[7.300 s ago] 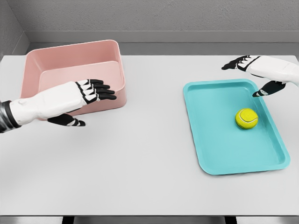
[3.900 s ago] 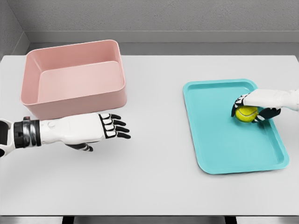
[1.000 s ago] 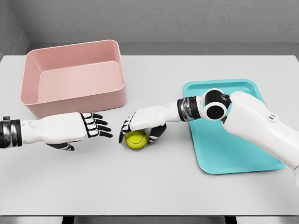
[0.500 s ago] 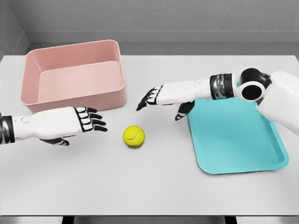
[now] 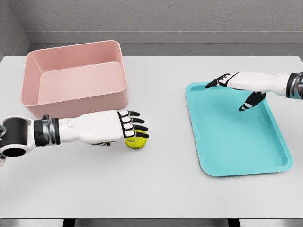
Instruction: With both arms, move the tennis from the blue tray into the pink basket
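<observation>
A grey wall backs the white table [image 5: 156,189] I work at. Far left on it sits the basket [image 5: 75,101], open side up and with nothing in it, which is where the ball has to end up. Just in front of the basket my left hand [image 5: 124,128] reaches across from the left edge, fingers stretched out flat and spread, gripping nothing. The ball [image 5: 136,141] lies on the bare table right under those fingertips, half hidden by them; I cannot tell whether they touch it or hover just over it. It sits near the basket's front right corner and well apart from the tray [image 5: 222,156], so it is out on neutral ground where my left hand can take it over, as I read it. To close on it I judge I need to curl the fingers down around it before lifting towards the basket; a flat push could send it rolling. Further right the tray lies bare. My right hand [image 5: 236,87] hangs over the tray's far edge, fingers loose and pointing left, thumb dropped, holding nothing, clear of the left arm's path
</observation>
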`<state>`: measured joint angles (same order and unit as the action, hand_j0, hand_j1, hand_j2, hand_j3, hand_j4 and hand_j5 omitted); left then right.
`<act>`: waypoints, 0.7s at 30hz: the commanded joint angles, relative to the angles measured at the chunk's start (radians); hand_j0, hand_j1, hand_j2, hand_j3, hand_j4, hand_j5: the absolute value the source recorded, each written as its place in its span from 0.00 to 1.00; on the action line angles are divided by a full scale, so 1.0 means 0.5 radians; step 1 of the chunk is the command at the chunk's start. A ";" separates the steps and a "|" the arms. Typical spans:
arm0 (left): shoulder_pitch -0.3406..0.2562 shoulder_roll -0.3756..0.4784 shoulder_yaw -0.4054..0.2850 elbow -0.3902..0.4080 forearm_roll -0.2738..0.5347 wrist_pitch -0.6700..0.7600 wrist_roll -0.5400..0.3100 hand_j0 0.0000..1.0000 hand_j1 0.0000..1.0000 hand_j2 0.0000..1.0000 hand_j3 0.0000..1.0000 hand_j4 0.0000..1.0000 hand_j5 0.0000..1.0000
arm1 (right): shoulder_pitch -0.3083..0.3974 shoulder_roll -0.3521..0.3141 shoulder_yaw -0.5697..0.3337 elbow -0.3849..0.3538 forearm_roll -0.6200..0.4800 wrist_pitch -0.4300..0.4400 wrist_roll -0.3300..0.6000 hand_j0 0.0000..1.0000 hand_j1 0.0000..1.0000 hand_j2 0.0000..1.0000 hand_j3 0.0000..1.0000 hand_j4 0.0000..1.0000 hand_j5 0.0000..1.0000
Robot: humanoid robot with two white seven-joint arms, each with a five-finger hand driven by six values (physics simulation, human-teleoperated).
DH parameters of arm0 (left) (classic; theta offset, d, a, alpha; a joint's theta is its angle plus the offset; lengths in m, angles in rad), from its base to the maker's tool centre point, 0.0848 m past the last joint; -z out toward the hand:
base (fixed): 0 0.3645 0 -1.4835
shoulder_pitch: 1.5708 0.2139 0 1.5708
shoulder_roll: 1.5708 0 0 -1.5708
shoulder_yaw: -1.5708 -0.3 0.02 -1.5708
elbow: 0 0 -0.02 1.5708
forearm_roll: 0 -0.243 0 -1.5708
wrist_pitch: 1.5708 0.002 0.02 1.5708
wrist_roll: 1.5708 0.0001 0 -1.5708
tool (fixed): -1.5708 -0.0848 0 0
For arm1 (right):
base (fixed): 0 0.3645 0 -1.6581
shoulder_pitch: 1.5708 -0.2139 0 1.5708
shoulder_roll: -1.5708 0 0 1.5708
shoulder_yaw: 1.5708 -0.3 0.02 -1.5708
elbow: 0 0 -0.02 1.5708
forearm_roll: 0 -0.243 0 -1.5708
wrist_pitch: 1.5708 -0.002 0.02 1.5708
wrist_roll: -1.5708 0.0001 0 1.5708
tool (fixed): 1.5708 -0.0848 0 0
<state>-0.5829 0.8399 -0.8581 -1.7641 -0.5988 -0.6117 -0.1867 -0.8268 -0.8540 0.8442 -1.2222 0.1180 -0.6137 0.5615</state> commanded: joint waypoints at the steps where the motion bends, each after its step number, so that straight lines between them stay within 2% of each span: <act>1: 0.000 -0.045 -0.005 0.000 -0.008 0.002 -0.007 1.00 1.00 1.00 1.00 1.00 1.00 | 0.006 -0.007 -0.053 0.033 -0.015 0.006 0.000 1.00 1.00 1.00 1.00 1.00 1.00; 6: 0.003 -0.042 -0.039 0.000 0.019 0.002 -0.007 1.00 1.00 1.00 1.00 1.00 1.00 | 0.031 -0.007 -0.115 0.122 -0.015 0.006 -0.003 1.00 1.00 1.00 1.00 1.00 1.00; 10: 0.006 -0.023 -0.042 0.000 0.157 0.002 0.005 1.00 1.00 1.00 1.00 1.00 1.00 | 0.123 -0.007 -0.249 0.128 -0.015 0.006 0.000 1.00 1.00 1.00 1.00 1.00 1.00; 13: -0.003 -0.023 -0.039 0.006 0.240 0.002 0.005 1.00 1.00 1.00 1.00 1.00 1.00 | 0.166 -0.007 -0.286 0.131 -0.015 0.006 0.000 1.00 1.00 1.00 1.00 1.00 1.00; 19: -0.034 -0.029 -0.042 0.034 0.127 0.002 -0.007 1.00 1.00 1.00 1.00 1.00 1.00 | 0.175 -0.007 -0.348 0.131 -0.015 0.006 0.000 1.00 1.00 1.00 1.00 1.00 1.00; 21: -0.046 -0.042 -0.042 0.101 0.105 0.002 -0.007 1.00 1.00 1.00 1.00 1.00 1.00 | 0.172 -0.007 -0.348 0.131 -0.015 0.006 0.000 1.00 1.00 1.00 1.00 1.00 1.00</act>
<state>-0.6074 0.8221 -0.8789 -1.7345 -0.5394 -0.6117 -0.1902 -0.7409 -0.8568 0.6767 -1.1565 0.1173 -0.6134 0.5618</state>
